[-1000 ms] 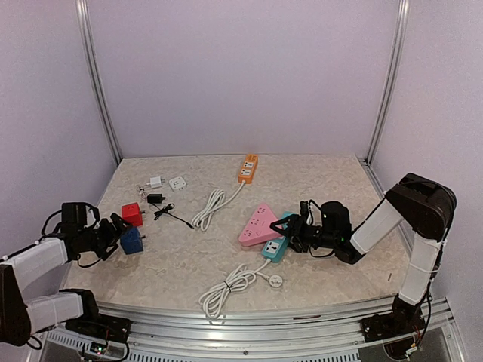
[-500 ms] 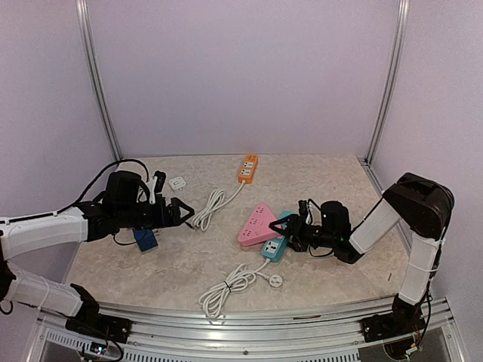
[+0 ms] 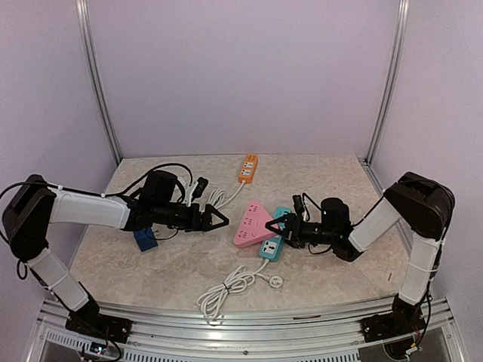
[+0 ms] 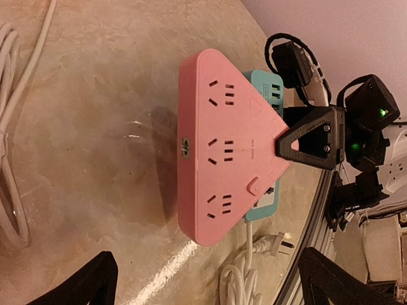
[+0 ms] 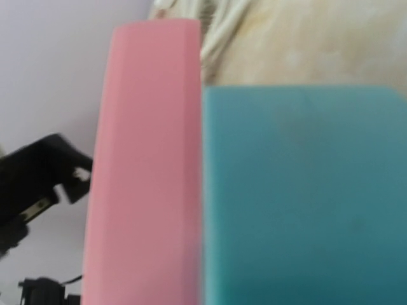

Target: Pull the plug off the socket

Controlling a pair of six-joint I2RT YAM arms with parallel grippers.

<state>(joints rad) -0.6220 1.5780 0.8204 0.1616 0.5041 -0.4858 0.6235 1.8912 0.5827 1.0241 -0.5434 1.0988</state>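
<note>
the job looks barely begun, though the teal strip's white plug lies loose on the table. the pink power strip is held up over mid-table, pressed against the teal power strip. its face shows only bare holes, so whether it is itself plugged into the teal one, or which plug is meant, i cannot tell. the left gripper hovers just beside the pink strip's near edge, fingers spread wide, touching nothing. the right gripper sits at the far corner where the two strips meet, one finger over the pink corner; it is pinching the strips. the left grasp and the pull itself seem left to do
</note>
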